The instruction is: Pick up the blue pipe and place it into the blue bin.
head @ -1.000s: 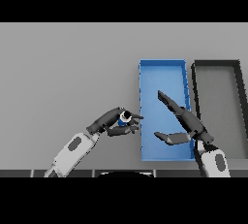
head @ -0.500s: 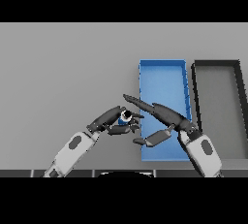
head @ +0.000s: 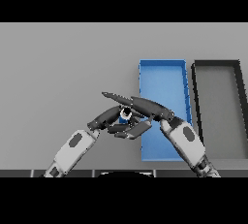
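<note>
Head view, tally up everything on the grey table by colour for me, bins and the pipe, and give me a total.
Blue: 2, the rectangular blue bin and the small blue pipe, mostly hidden between the left hand and right hand.
Black: 1, the rectangular black bin right of the blue one.
Total: 3.

Only a small patch of the short blue pipe with a pale end (head: pixel 124 115) shows, the rest hidden between the dark left hand (head: pixel 107 118) at its nine o'clock and the dark right hand (head: pixel 140 106) over it. The left hand grips it. The right arm covers the lower right corner of the shallow rectangular blue bin (head: pixel 162 75).
</note>
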`<state>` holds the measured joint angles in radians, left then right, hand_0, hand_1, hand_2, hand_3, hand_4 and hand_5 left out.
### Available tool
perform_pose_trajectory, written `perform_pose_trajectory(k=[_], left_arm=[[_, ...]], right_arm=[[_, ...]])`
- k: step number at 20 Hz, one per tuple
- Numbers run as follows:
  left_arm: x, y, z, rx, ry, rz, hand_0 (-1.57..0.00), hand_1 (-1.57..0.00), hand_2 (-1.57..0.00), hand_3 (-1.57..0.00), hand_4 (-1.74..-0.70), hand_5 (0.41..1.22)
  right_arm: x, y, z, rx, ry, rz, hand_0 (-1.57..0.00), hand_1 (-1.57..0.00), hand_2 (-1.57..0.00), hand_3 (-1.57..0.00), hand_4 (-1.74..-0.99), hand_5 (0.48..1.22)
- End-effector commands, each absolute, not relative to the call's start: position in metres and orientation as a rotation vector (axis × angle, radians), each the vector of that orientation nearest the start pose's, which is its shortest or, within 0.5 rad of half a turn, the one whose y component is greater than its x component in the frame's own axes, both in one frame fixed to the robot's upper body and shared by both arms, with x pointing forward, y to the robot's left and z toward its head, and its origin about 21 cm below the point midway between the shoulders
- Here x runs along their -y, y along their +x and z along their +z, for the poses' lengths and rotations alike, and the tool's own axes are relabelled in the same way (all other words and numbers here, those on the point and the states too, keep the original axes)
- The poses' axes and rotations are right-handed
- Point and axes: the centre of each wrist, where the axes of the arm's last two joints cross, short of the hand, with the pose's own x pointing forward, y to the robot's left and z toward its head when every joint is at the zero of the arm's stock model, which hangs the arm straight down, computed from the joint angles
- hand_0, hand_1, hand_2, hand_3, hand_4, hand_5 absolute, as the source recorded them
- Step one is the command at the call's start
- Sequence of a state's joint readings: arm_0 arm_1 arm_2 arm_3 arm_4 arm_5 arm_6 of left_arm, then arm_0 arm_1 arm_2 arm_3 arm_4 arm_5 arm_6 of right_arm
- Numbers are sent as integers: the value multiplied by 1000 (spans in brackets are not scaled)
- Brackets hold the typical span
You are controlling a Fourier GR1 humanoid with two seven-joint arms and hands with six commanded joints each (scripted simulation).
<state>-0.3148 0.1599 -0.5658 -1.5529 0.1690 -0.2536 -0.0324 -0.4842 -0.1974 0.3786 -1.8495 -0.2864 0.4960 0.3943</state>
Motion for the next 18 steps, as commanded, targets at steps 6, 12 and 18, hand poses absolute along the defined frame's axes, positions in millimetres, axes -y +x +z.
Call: perform_pose_trajectory(k=[6,12,18], left_arm=[[-108,264,56,1644,-550,-941,-993,-895,-875,-736,-1587,1221],[-102,260,48,1676,-676,-794,-1294,-1283,-1274,-533,-1698,1206],[-105,263,52,1687,-650,-841,-1498,-1453,-1493,-527,-1730,1217]], right_arm=[[105,285,171,1606,683,1220,-478,-500,-500,-375,-1390,538],[99,282,168,1590,788,1150,-1285,-1290,-1290,-1191,-1475,809],[97,276,167,1678,757,1173,-1496,-1497,-1497,-1471,-1469,1113]])
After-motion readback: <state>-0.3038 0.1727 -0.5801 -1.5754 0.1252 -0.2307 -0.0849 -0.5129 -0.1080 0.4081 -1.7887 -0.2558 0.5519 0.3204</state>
